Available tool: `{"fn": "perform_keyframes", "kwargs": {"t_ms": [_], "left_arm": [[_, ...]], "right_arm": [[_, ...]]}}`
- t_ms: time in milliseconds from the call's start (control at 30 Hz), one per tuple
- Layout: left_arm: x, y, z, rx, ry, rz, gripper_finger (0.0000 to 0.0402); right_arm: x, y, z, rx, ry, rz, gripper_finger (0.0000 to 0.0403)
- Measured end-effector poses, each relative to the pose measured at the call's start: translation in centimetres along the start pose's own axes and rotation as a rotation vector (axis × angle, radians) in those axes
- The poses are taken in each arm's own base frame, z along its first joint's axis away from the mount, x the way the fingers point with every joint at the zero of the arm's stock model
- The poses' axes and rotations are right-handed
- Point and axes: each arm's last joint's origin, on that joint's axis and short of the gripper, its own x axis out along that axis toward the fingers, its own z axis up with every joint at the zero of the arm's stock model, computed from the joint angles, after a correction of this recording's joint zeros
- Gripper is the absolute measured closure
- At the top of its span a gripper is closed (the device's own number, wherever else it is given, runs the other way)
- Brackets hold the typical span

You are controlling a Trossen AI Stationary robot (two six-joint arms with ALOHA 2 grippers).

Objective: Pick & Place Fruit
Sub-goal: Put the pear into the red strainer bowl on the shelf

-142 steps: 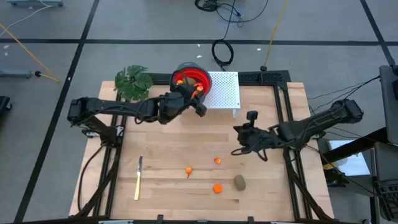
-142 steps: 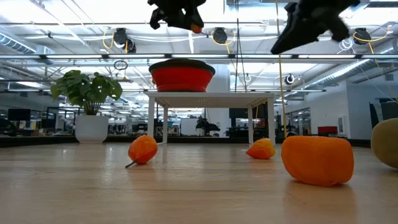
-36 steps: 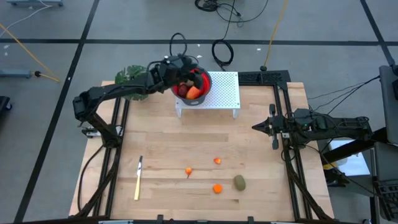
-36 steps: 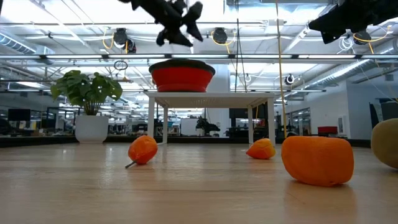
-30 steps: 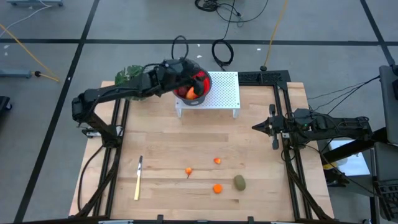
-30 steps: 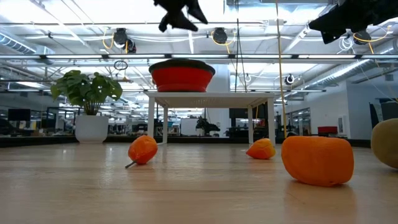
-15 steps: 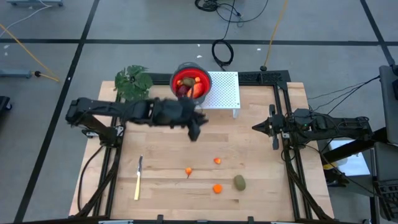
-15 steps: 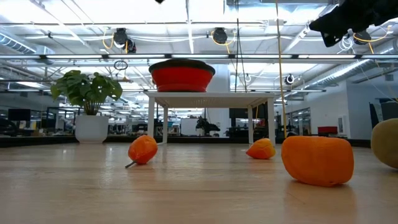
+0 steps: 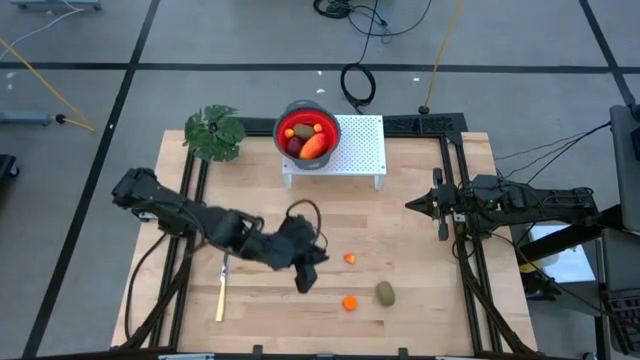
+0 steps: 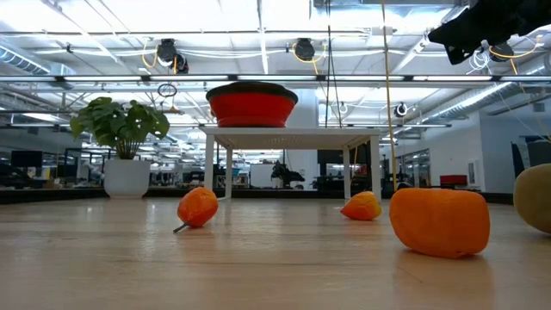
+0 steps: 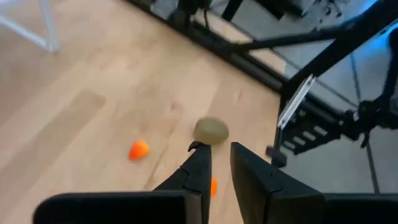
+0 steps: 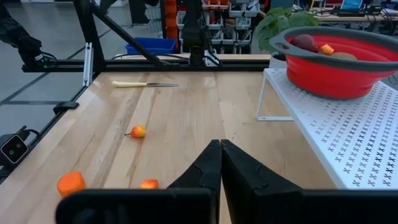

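Open-plan lab, exposed ceiling ducts (image 10: 258, 77)

You have a red bowl (image 9: 307, 133) with a dark grey rim, and inside it fruit in dark red, olive-brown and red-orange. It stands on a white rack (image 9: 352, 146) patterned with rows of small perforations. The table (image 9: 420, 300) is pale wood in plank stripes, framed in black. On it you see three small orange fruits (image 9: 349, 302) and an olive-brown oval fruit (image 9: 385, 293). The knife (image 9: 221, 293) is pale yellow with a silvery blade. The plant (image 9: 213, 132) is leafy green, in a white pot in the low view. Both arms are black.
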Motion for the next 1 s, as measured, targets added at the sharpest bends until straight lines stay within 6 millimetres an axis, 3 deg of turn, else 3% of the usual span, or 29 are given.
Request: {"fn": "perform_keyframes", "kwargs": {"t_ms": [233,400,800,1000], "left_arm": [[2.7,-0.6,-3.2,-0.023,0.105,0.066,0.0376],[4.7,0.1,-5.6,-0.031,0.216,0.181,0.0399],[8.0,1.6,-9.6,-0.326,0.455,0.361,0.038],[9.0,1.8,-10.7,-0.383,0.502,0.392,0.038]], "right_arm": [[0.0,0.0,0.0,-0.001,0.004,0.0,0.0399],[0.0,0.0,0.0,-0.001,0.004,0.0,0.0399],[0.0,0.0,0.0,-0.027,0.004,0.0,0.0399],[0.0,0.0,0.0,-0.027,0.004,0.0,0.0399]]}}
